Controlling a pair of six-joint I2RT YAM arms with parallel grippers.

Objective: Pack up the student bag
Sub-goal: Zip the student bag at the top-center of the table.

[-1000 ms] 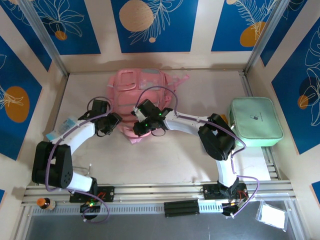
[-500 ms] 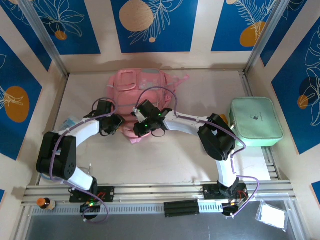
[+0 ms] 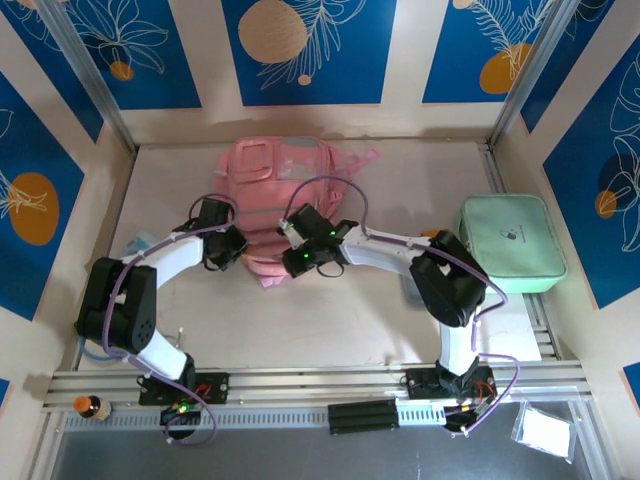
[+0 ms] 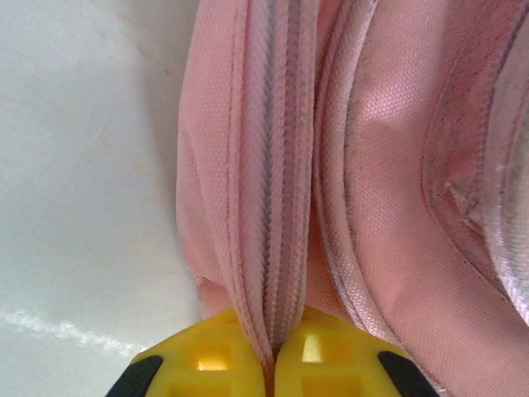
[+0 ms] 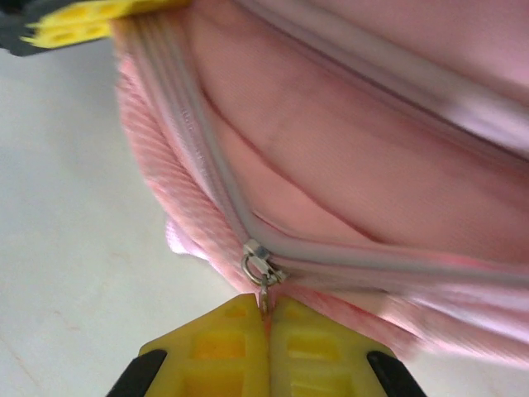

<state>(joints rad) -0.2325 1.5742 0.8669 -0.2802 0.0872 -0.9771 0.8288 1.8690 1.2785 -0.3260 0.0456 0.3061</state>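
Top external view: large soft pink fabric student bag (image 3: 280,170) lies on the white table (image 3: 400,180), toward 12 o'clock; left gripper (image 4: 271,364) at its 8 o'clock edge, yellow jaws pinched together on the zipped seam; right gripper (image 5: 266,331) at 6 o'clock, jaws clamped on the small metal zip pull (image 5: 263,275).

One student bag (image 3: 275,175), one zip pull (image 5: 259,270), one mint-green case (image 3: 510,243), one orange-capped bottle (image 3: 88,406), one clear packet (image 3: 545,432). Two arms: left end effector (image 4: 271,364), right end effector (image 5: 266,331).
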